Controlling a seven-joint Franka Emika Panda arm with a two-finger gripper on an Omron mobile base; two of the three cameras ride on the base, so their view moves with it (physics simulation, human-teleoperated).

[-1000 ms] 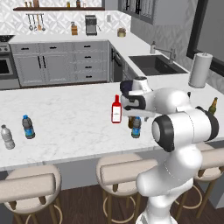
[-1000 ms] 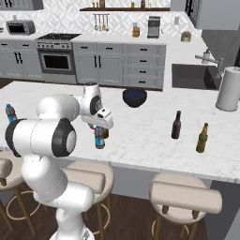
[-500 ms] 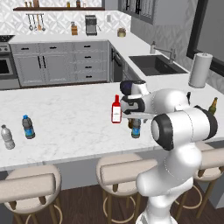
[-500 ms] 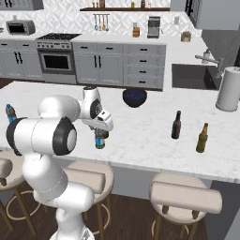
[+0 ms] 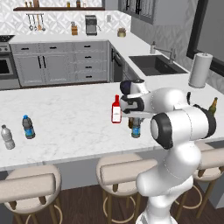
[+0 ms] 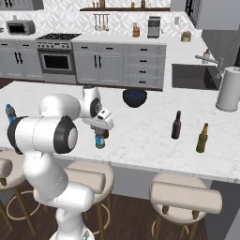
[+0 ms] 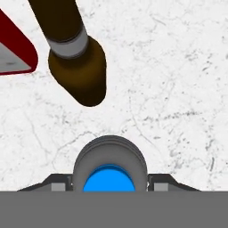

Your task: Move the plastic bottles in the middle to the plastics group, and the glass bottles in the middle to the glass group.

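Note:
The small see-through bottle (image 5: 136,128) with a blue cap and blue-green label stands near the counter's front edge. My gripper (image 5: 135,117) hangs right over it, open, one fingertip on each side of its cap (image 7: 109,179). In the hand view the fingertips (image 7: 60,183) flank the bottle's shoulder closely. The slim brown bottle (image 7: 75,58) stands just behind it, and the red bottle (image 5: 116,109) with a white label is to its left. The plastics group is at the far left: a clear bottle (image 5: 6,137) and a dark one (image 5: 28,127) with a blue label. The glass group stands right: a dark bottle (image 6: 176,125) and an amber-green one (image 6: 202,138).
A dark bowl (image 6: 134,97) sits behind the middle bottles. A paper towel roll (image 5: 199,70) stands by the sink (image 5: 153,64). Stools (image 5: 120,168) line the counter's front edge. Bare marble (image 5: 70,118) lies between the middle bottles and the plastics group.
My hand has come down and slightly forward over the small blue-capped bottle. The bottles have not moved.

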